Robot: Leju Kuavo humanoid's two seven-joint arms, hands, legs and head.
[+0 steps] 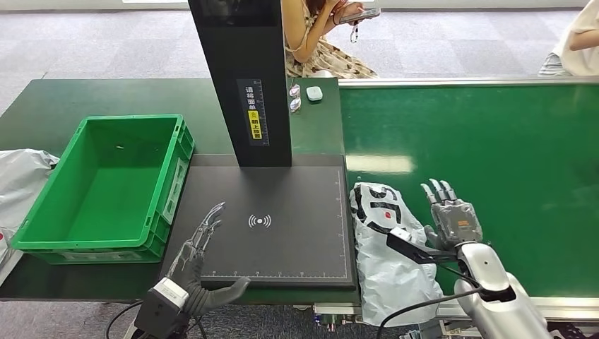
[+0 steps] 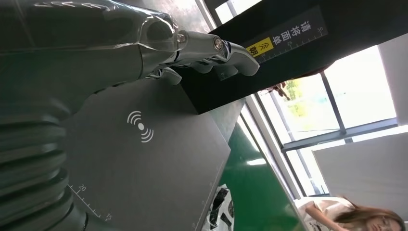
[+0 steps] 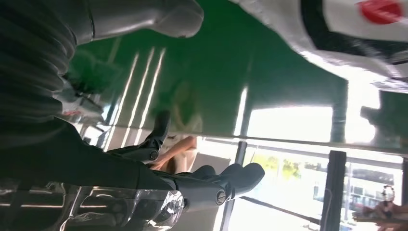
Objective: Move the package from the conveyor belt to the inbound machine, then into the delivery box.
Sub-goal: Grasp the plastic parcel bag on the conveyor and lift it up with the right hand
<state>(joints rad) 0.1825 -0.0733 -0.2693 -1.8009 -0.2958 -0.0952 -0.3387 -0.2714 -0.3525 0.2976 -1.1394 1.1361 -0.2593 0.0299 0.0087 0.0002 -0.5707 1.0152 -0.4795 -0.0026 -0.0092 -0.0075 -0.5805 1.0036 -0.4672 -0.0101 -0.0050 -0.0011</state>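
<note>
The white package (image 1: 387,247) lies at the conveyor belt's (image 1: 494,141) near edge, beside the scanner pad (image 1: 282,247); the right robot hand (image 1: 452,219), spread and empty, hovers alongside, apparently positioned to grasp it.

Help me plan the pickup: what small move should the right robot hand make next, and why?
Probably shift the right robot hand sideways onto the package and close on it. The hand is open and empty beside the package, which lies at the conveyor belt edge, not yet on the inbound machine.
</note>
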